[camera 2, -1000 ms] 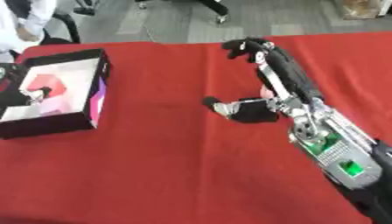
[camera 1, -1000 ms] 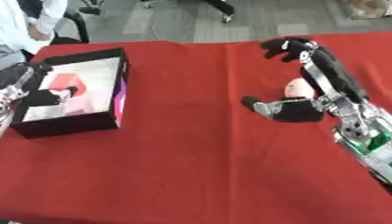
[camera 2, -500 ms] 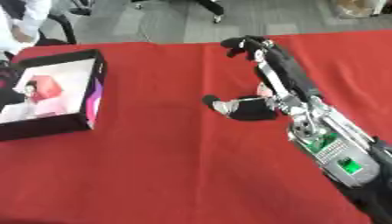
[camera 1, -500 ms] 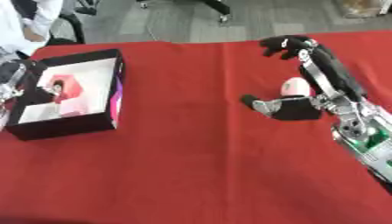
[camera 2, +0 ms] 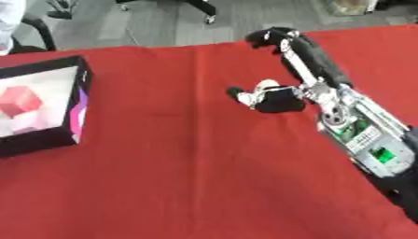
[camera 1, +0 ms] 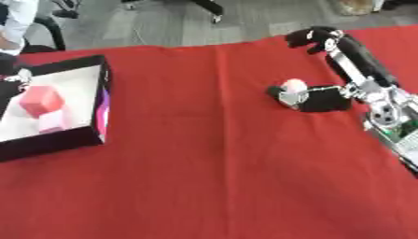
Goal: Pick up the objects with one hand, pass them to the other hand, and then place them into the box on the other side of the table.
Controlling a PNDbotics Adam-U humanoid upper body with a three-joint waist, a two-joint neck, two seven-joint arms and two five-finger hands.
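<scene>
A small pale object (camera 1: 292, 87) on the red cloth (camera 1: 212, 154) is near the thumb of the open right hand (camera 1: 314, 97), well apart from the box (camera 1: 104, 100); a lift clear of the cloth is judged advisable before hand-over.

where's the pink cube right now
The pink cube lies inside the black box at the table's left side, next to a paler block.

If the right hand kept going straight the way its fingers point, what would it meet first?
The right hand, open near a small pale object, points toward the table's left. Only bare red cloth lies ahead; the box looks the first obstacle, though depth is unclear.
</scene>
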